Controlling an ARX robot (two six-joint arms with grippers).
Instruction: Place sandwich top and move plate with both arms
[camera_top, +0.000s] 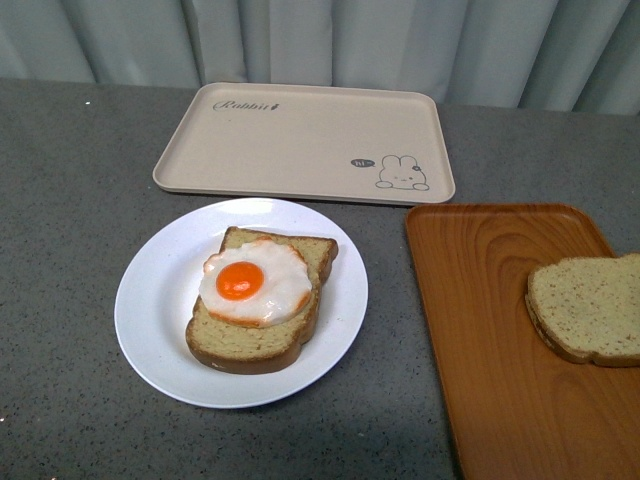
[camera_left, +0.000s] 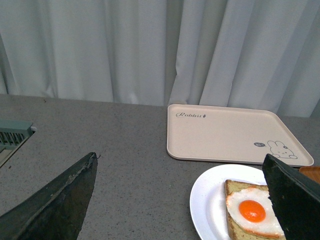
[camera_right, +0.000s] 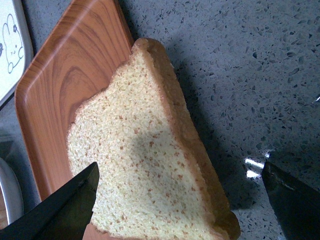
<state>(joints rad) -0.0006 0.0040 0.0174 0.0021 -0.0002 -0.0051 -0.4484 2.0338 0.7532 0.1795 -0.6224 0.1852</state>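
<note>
You're looking at what is reading as a staged lab tabletop — pale curtains (camera_left: 125, 45) are hanging as a plain backdrop right behind a grey speckled counter (camera_top: 70, 300), with a beige tray (camera_top: 300, 130) and a wood-grain tray (camera_top: 480, 330) sitting on it.

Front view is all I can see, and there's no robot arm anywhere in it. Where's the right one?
Observer: The right gripper hangs open above the plain bread slice on the orange wood-grain tray, fingers spread wide.
Operator: My picture cuts that slice off. Is it all on the tray?
Observer: No, its crust side seems to overhang the tray's rim, above the grey counter.
Operator: And the left arm?
Observer: The left gripper is open too, over bare counter, with the white plate carrying the fried egg near one finger.
</note>
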